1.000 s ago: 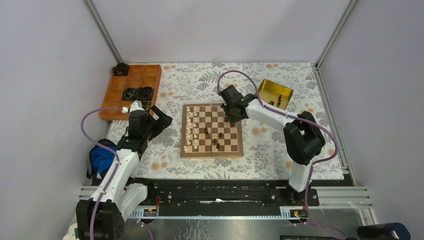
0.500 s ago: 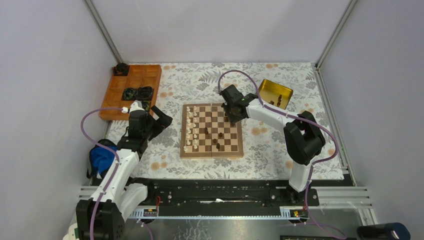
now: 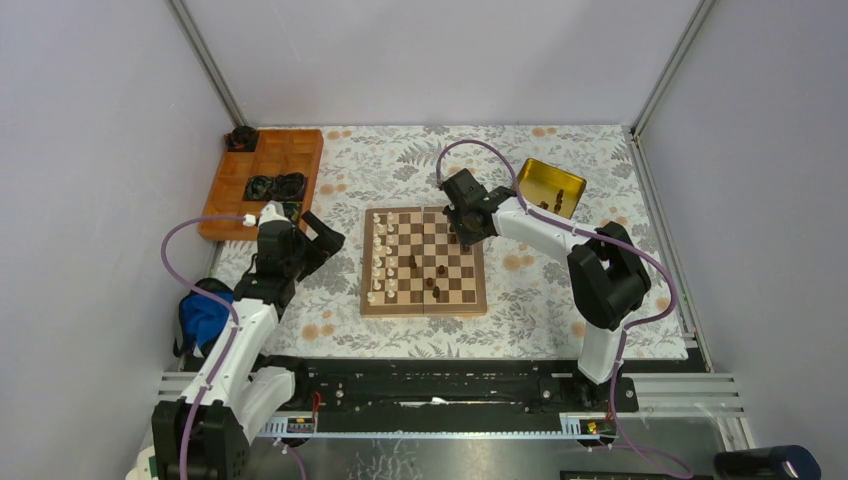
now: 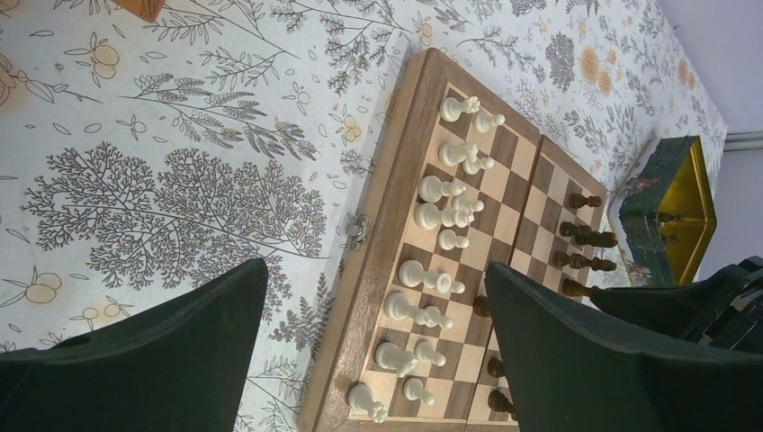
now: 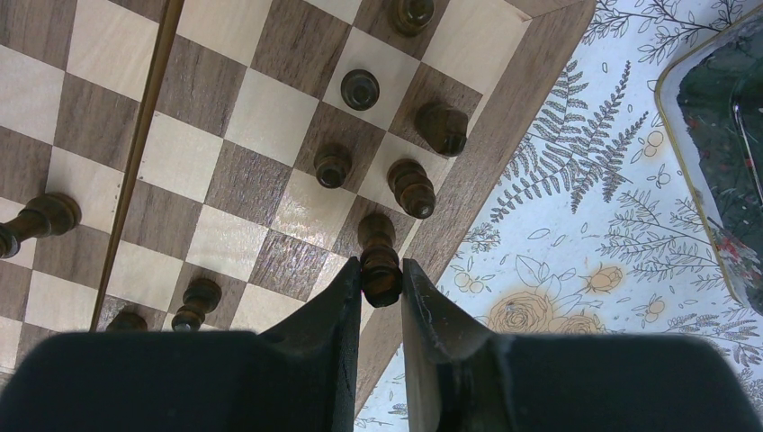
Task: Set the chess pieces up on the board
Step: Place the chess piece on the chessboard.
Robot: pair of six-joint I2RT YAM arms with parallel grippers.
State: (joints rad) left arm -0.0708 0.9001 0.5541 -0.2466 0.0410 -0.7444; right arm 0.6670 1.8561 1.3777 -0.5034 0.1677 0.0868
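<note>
A robotics lab test cell. Plain lilac-grey panels [image 3: 440,60] held by aluminium corner posts [image 3: 207,62] wall in the surface [image 3: 540,300], which wears a floral cloth [image 3: 400,160]. Well behind the left hand [image 4: 373,297] and the right hand [image 5: 380,279], both arms [image 3: 540,232] are bolted to a slotted aluminium rail [image 3: 450,420], purple cables [image 3: 470,143] looping from them.

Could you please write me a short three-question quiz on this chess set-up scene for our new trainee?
1. True or false: the left gripper holds something between its fingers.
2. The right gripper is shut on: A) a dark brown turned wooden chess piece; B) a metal spoon; C) nothing.
3. In the top view, along which side of the square wooden chessboard do the cream-white wooden chess pieces stand?

Key: 1 false, it is open and empty; 2 A; 3 the left side.
</note>
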